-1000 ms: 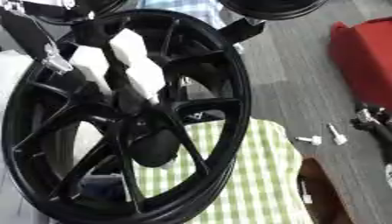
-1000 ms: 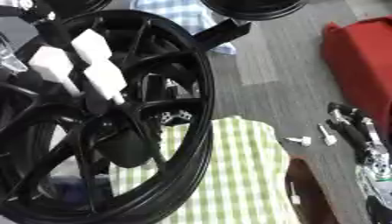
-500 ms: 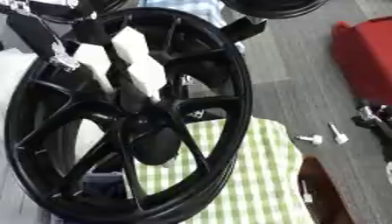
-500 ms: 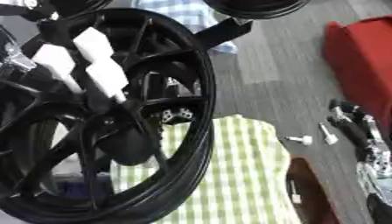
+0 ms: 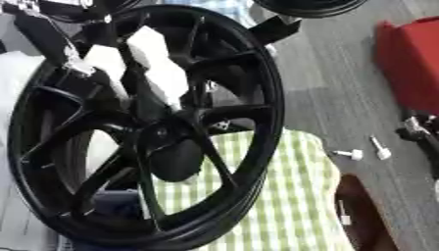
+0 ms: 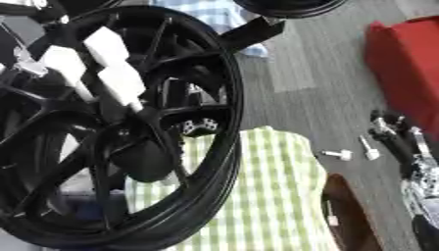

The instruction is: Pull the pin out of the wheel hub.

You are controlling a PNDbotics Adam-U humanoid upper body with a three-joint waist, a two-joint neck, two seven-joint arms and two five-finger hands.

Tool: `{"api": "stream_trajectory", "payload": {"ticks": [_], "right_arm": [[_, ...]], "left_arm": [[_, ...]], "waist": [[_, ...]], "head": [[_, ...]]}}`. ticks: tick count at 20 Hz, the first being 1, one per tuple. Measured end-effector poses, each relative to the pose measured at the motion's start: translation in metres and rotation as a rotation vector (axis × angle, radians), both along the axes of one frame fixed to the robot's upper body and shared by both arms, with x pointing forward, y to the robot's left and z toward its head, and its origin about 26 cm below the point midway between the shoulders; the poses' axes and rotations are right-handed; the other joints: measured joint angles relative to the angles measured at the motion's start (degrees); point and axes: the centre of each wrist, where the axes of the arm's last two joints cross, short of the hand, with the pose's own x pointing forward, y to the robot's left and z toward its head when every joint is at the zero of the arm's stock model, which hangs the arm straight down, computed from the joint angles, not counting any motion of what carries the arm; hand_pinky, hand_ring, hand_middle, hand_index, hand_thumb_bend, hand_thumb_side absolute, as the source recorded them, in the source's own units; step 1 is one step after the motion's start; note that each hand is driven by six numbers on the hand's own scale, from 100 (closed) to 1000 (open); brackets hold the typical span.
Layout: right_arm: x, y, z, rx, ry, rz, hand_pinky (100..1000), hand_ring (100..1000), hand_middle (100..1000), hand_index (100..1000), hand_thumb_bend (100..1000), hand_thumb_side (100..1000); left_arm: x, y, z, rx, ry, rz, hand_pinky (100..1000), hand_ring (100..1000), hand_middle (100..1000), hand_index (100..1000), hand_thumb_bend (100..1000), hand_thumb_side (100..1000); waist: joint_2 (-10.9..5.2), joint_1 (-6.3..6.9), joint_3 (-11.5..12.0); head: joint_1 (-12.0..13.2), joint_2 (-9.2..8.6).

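A large black spoked wheel (image 5: 257, 122) stands tilted on edge, filling the left of both views. Its dark oval hub (image 5: 176, 158) sits in the middle, and pins with white heads stand in it. My left hand (image 5: 158, 66), black and silver, comes in from the upper left and lies beside the leftmost white pin head. My right hand (image 6: 410, 157), black and silver, shows at the right edge, well away from the wheel. Two small white pins (image 5: 350, 154) lie on the grey surface between the wheel and the right hand.
A green-and-white checked cloth (image 5: 283, 206) lies under the wheel's lower right. A red object (image 5: 411, 63) sits at the upper right and a brown one (image 5: 364, 215) at the lower right. Another dark wheel (image 5: 308, 6) shows at the top edge.
The wheel and my left hand have shifted only slightly in the pictures. The loose pins and my right hand stay where they were.
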Motion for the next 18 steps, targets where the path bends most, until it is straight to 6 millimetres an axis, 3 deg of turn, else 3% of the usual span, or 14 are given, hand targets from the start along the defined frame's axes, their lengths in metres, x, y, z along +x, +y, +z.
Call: {"api": "stream_trajectory", "payload": {"ticks": [6,11,18], "right_arm": [[0.0004,0.0002,0.0004,0.0,0.0,0.001,730,634,689,744,247,497],[0.0008,0.0004,0.0008,0.0,-0.001,0.002,730,633,688,744,246,498],[0.0008,0.0005,0.0007,0.0,-0.001,0.003,730,633,688,745,244,501]], "left_arm": [[0.002,-0.0017,-0.0037,0.009,0.014,-0.002,570,495,305,481,541,215],[0.0027,-0.0035,-0.0064,0.014,0.024,-0.015,544,441,231,429,636,173],[0.0027,-0.0044,-0.0069,0.026,0.019,-0.023,504,414,199,415,717,131]], "waist": [[-0.03,0.0,-0.05],[-0.05,0.0,-0.06],[-0.07,0.0,-0.06]], "head": [[0.16,0.31],[0.56,0.48],[0.68,0.52]]}}
